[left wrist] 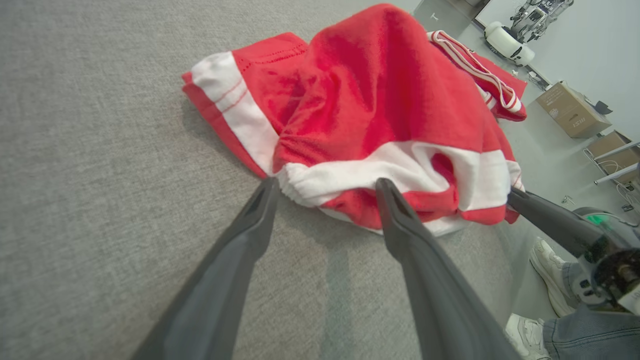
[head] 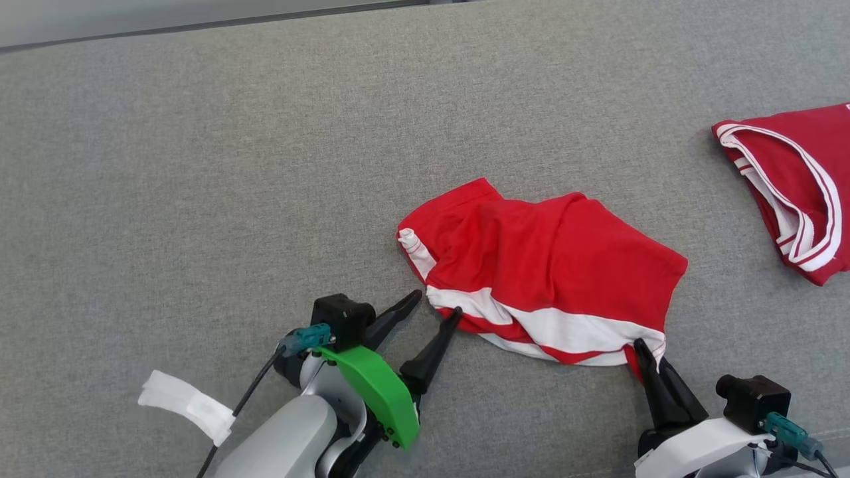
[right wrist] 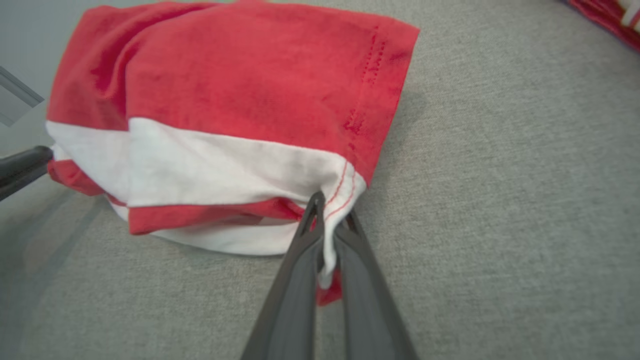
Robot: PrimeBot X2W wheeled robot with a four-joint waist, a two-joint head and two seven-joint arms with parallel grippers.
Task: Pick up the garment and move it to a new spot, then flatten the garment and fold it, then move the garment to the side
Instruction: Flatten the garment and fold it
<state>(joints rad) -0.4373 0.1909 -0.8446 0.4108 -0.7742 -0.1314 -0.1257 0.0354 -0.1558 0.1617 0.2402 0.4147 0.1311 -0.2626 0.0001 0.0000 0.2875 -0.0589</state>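
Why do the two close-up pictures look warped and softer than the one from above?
Head view: even light, sharp, the garment casts faint shadows. Left wrist view: the wide lens stretches the left gripper, its near parts soft. Right wrist view: the right gripper, shut on the hem, looks soft; left edge hazy.

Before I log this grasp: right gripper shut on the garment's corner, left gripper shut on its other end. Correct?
No. The left gripper is open at the garment's other end, as the left wrist view shows; the right gripper is shut on the corner.
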